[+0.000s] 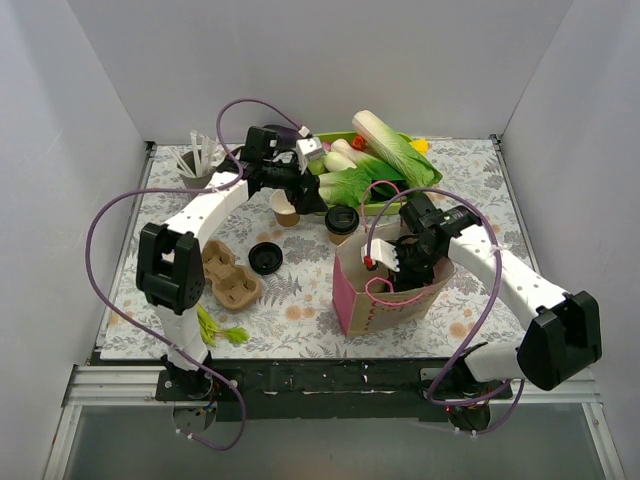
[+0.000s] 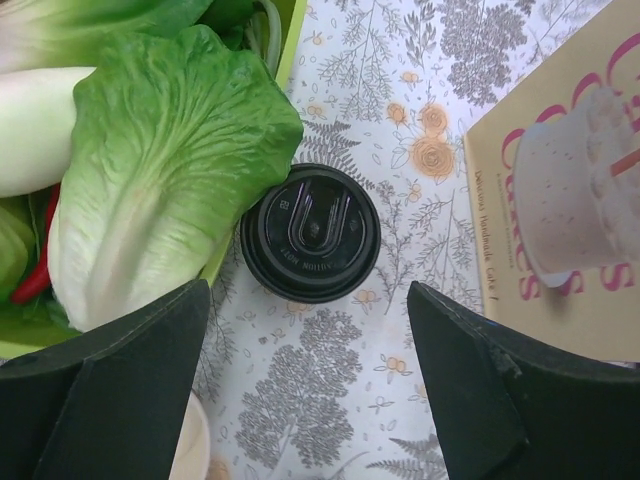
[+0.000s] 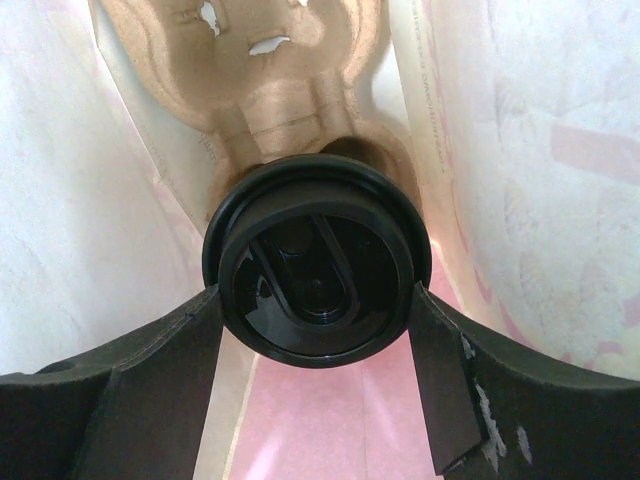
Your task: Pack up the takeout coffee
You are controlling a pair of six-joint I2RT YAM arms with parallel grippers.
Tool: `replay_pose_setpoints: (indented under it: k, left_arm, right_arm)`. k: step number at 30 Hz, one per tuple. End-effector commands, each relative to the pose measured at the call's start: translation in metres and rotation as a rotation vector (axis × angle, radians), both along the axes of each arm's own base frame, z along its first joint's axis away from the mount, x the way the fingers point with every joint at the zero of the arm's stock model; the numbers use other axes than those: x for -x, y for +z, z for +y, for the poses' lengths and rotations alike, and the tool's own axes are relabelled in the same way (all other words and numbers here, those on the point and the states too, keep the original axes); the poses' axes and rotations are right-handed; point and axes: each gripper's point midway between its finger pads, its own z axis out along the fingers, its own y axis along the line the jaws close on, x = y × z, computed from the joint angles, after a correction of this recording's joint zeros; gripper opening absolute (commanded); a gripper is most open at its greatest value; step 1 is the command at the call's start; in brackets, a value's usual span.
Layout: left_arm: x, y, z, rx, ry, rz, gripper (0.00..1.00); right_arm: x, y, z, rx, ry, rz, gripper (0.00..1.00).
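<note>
Now the right fingers [image 3: 440, 380] clasp a coffee cup [image 3: 315, 285] by its black lid, deep inside the paper bag [image 3: 520, 150] at lower centre of the overhead view, over a well of the pulp tray [image 3: 270, 70]. Best to seat it square and upright before letting go. The left fingers [image 2: 130, 390] hang wide apart and empty above a second cup [image 2: 310, 233], which stands on the table [image 2: 400, 60] touching the lettuce [image 2: 170, 150]. They should centre on it first.

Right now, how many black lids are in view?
3. One loose lid beside the pulp tray; one on the cup by the greens; one on the bagged cup between the right fingers. The bag may hide more.
</note>
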Motion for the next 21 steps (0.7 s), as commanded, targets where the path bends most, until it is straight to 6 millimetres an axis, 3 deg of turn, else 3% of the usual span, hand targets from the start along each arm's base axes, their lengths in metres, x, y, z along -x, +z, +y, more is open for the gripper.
replay_pose_setpoints:
  k: [1,5,10,14,21]
  left_arm:
    - [0.009,-0.007,-0.014,-0.044,-0.203,-0.112,0.81]
    - [0.011,-0.026,-0.025,-0.070,-0.275,-0.144,0.81]
    - [0.015,-0.048,-0.040,-0.097,-0.341,-0.161,0.81]
    - [0.017,-0.056,-0.051,-0.103,-0.364,-0.165,0.81]
    - [0.010,-0.066,-0.060,-0.121,-0.354,-0.190,0.81]
  right_arm:
    - [0.021,0.013,-0.011,0.045,-0.061,0.103,0.59]
    - [0.018,0.037,-0.004,0.004,-0.067,0.091,0.78]
    - [0.016,0.057,0.002,-0.044,-0.078,0.049,0.85]
    - [0.013,0.053,0.000,-0.038,-0.082,0.030,0.85]
    - [0.018,0.029,-0.018,0.059,-0.090,0.046,0.86]
